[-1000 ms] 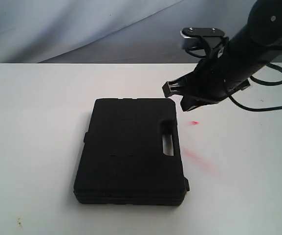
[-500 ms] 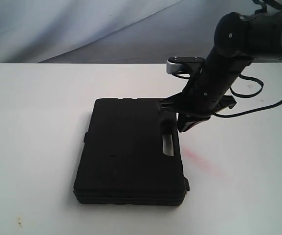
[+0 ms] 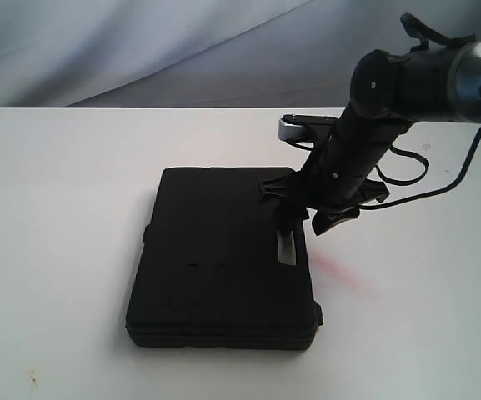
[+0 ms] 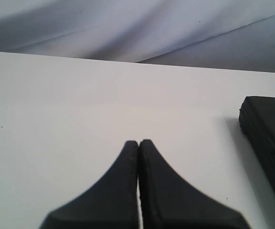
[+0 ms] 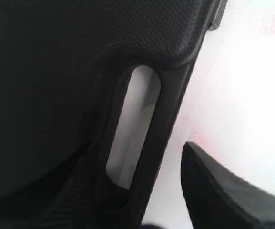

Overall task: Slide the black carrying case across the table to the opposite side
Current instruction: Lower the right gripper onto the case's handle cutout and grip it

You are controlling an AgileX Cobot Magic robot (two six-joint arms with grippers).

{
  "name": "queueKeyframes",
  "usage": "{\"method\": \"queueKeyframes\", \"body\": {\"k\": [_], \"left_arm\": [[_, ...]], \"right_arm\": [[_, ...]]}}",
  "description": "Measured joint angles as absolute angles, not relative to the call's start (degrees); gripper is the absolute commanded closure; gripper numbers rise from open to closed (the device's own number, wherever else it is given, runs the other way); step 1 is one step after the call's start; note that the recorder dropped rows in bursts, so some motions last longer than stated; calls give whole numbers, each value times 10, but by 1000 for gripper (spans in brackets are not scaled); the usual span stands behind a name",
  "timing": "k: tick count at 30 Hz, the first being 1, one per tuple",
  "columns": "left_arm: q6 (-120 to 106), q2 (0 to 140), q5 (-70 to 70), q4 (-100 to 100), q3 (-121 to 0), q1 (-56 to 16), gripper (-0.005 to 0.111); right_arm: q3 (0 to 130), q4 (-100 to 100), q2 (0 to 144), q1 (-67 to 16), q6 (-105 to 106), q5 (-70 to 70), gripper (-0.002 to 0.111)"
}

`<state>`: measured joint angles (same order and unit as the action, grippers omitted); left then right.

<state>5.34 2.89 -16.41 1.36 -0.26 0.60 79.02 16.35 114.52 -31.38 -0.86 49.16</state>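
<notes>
My right gripper [image 3: 305, 207] hangs low over the case [image 3: 215, 258], at about 2 o'clock from its middle in the exterior view. Its jaws are spread and clamp nothing. One finger [image 3: 275, 188] is over the black lid, the other [image 5: 223, 191] is outside the handle bar [image 5: 163, 129], with a strip of white showing between them. The inner finger blends into the black plastic in the wrist view, so I cannot tell whether it touches.

The handle slot [image 3: 288, 247] sits at the case's 3 o'clock edge, partly covered by my arm.

The case lies flat near the middle of the tabletop [image 3: 57, 208]. A faint pink smear [image 3: 340, 273] lies just beside it at 3 o'clock.

My left gripper [image 4: 138, 143] is pressed fully closed and empty, its base blurred and cut off. The exterior view does not show it.
</notes>
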Motion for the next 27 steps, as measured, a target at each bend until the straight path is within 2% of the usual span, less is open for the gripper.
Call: {"method": "queueKeyframes", "body": {"k": [15,27], "left_arm": [[53,29,-164,14,-3,6,107],[53,29,-164,14,-3,6,107]], "right_arm": [[790,133,1183,-320,-35,467,64],[790,99,1192,-337,-81,451,75]]}}
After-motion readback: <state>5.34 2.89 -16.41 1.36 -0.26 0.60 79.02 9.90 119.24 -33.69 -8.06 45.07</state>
